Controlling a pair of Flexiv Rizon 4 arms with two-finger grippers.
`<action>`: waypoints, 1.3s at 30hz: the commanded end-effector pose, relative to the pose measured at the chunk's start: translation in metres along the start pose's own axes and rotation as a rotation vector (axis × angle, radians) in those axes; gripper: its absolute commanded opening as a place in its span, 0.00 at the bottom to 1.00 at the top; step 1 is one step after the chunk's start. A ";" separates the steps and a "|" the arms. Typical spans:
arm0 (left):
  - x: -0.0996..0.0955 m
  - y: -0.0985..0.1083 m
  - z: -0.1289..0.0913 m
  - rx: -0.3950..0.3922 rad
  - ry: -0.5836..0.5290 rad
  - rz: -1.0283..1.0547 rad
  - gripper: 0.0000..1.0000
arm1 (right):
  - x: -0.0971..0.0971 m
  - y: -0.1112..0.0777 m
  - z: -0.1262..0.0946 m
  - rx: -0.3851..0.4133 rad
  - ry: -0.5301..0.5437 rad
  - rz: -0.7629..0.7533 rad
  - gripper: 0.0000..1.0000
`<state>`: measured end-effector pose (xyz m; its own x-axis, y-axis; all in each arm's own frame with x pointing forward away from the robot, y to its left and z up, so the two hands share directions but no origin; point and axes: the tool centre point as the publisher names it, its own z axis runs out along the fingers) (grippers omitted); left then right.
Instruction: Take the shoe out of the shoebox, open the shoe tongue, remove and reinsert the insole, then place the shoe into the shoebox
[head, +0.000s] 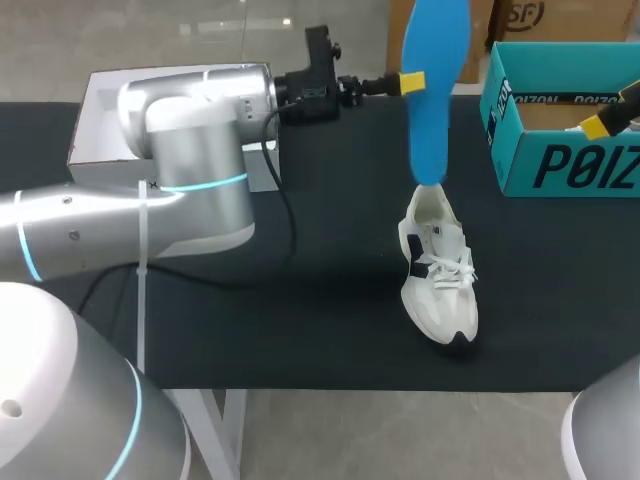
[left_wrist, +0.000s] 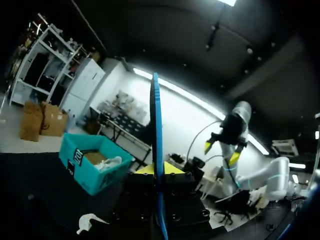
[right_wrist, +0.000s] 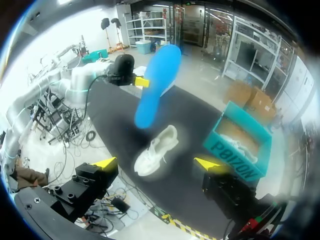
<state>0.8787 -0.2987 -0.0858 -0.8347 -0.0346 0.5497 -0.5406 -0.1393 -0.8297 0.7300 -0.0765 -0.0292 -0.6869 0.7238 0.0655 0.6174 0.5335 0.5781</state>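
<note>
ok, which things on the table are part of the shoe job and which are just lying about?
Job:
blue foam insole, held in the left gripper
white lace-up sneaker
teal cardboard shoebox
right gripper, open

Lying about:
white open-topped box, far left on the black table; possibly the lid

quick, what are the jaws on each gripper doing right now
Left gripper: jaws closed on the blue insole.
Right gripper: jaws open, holding nothing.
</note>
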 end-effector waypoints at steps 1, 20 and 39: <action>-0.007 -0.006 -0.004 0.006 0.163 -0.337 0.00 | -0.002 0.003 0.001 0.006 0.002 0.001 1.00; -0.001 0.005 -0.024 -0.072 0.421 -0.430 0.00 | -0.002 0.003 0.001 0.006 0.002 0.001 1.00; 0.003 0.003 -0.024 0.020 0.419 -0.452 0.00 | -0.002 0.003 0.001 0.006 0.002 0.001 1.00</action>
<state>0.8764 -0.2770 -0.0909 -0.4930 0.4323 0.7550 -0.8514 -0.0611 -0.5210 0.7296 -0.0768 -0.0298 -0.6871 0.7236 0.0655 0.6165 0.5329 0.5796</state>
